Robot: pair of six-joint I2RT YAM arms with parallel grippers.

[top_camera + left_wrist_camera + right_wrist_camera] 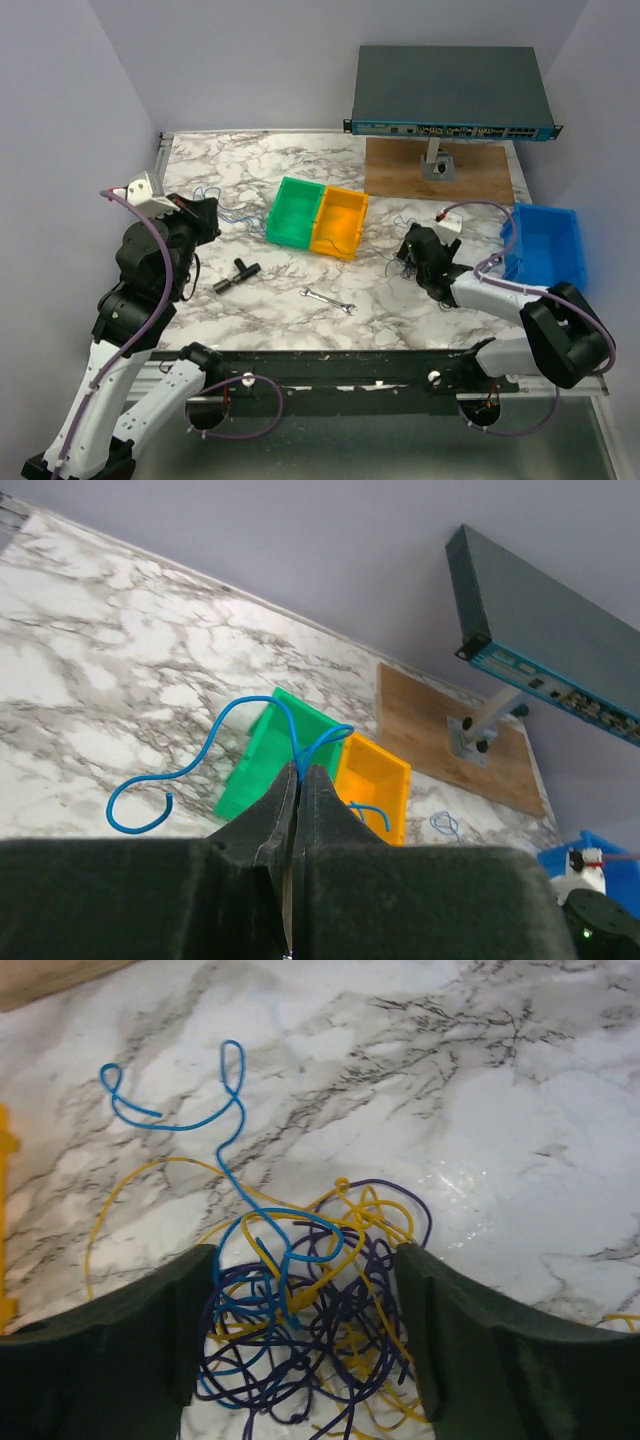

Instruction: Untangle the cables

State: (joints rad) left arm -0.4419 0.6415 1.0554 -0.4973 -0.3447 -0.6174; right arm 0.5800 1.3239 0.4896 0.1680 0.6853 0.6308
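Most of the cables lie in one bunch on the right part of the worktop, between the yellow bin and the blue bin. The bunch is a knot of thin yellow, blue and dark purple wires. The right gripper hangs low over it with its jaws spread wide, one finger on each side of the knot. I cannot tell if the fingers touch the wires. One blue strand runs out of the knot and curls into loops flat on the marble.

The left gripper is over the left part of the worktop. Its jaws are pressed together and pinch a blue wire, well apart from the bunch. That wire bends up in an arch and ends in a hook.

The green bin touches the yellow bin in the middle of the worktop. A wrench and a black pipe piece lie nearer the near edge.
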